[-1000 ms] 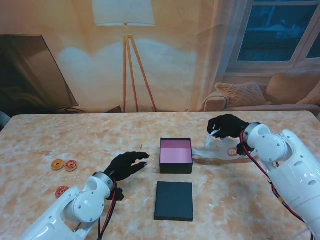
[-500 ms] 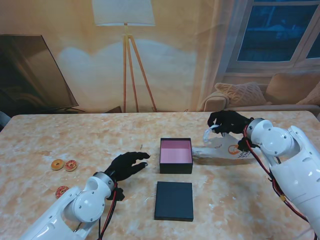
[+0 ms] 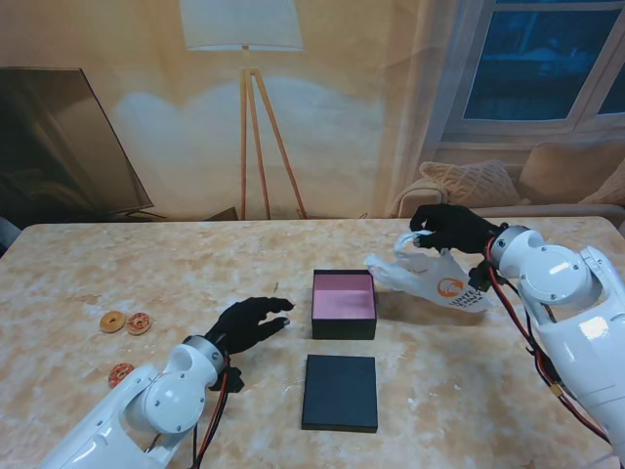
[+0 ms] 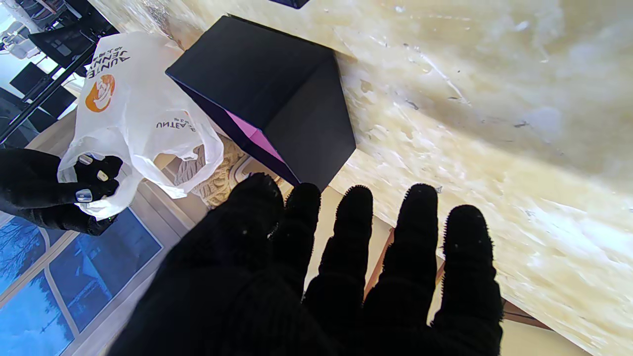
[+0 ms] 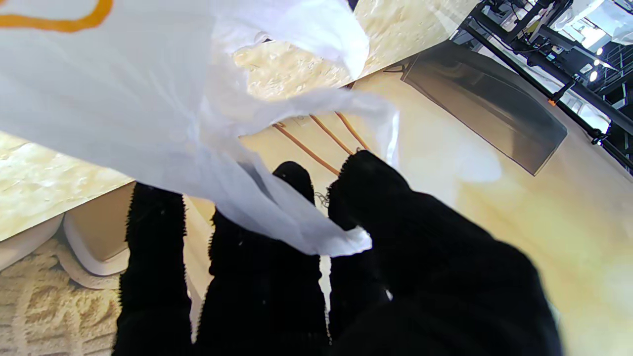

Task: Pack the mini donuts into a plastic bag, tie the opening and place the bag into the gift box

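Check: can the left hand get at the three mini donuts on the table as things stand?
Probably yes. The left hand is open and holds nothing, and the three small ring donuts lie uncovered on the marble-patterned table to its left, nothing between them.

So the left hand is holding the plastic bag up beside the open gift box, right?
Not the left. The right hand holds the plastic bag up beside the open gift box; the left hand is open and empty, as the stand view shows.

**Staged living room inside a studio**

Printed backdrop (image 3: 322, 127) behind the marble-look table (image 3: 195, 274): tripod floor lamp (image 3: 244, 107), sofa with cushion (image 3: 469, 184), night window (image 3: 542, 59). Beyond it, black rigging and studio lights (image 5: 568, 29).
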